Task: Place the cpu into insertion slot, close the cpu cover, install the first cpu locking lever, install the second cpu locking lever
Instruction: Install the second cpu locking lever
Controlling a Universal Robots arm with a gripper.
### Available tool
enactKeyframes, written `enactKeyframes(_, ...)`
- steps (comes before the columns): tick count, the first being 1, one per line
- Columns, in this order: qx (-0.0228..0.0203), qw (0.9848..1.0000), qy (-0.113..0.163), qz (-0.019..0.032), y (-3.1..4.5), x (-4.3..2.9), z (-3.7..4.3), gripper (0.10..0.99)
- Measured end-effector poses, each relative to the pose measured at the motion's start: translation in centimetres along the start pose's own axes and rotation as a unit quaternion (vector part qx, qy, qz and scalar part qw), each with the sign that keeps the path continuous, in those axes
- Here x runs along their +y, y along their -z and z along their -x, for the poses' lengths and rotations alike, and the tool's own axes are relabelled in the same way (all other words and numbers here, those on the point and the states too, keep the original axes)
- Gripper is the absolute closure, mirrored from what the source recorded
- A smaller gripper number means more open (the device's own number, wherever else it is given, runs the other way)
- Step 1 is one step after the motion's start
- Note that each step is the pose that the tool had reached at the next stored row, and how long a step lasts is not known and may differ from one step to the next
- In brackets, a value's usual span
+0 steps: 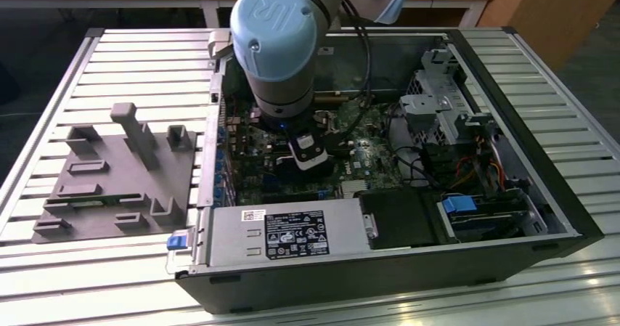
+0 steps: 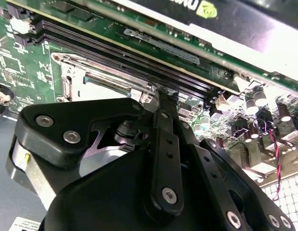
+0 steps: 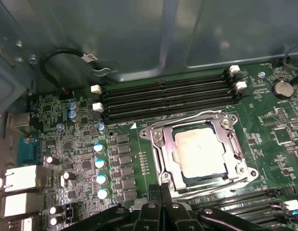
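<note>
Silver cpu [image 3: 203, 150] under closed cpu cover [image 3: 199, 151] in first wrist view | fingers [image 3: 161, 202] shut, empty

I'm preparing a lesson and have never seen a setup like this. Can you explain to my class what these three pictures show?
A robot arm reaches into an open computer case lying on a slatted table; the exterior view shows this from outside. The two wrist views come from cameras riding on the arm. Its black end effector, fingers together, hangs just above the green motherboard. In the first wrist view, the silver cpu already sits in the insertion slot with the cpu cover down around it. A grey parts holder lies beside the case.
</note>
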State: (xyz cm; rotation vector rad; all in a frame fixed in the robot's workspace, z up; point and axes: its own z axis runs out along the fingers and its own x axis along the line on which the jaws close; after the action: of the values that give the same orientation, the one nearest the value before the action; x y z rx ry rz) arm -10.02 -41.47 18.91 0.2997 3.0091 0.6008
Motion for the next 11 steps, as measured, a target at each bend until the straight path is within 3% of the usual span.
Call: enactKeyframes(11, 0.0001, 1.0000, 0.000, -0.0002, -0.52, -0.11, -0.20, 0.980)
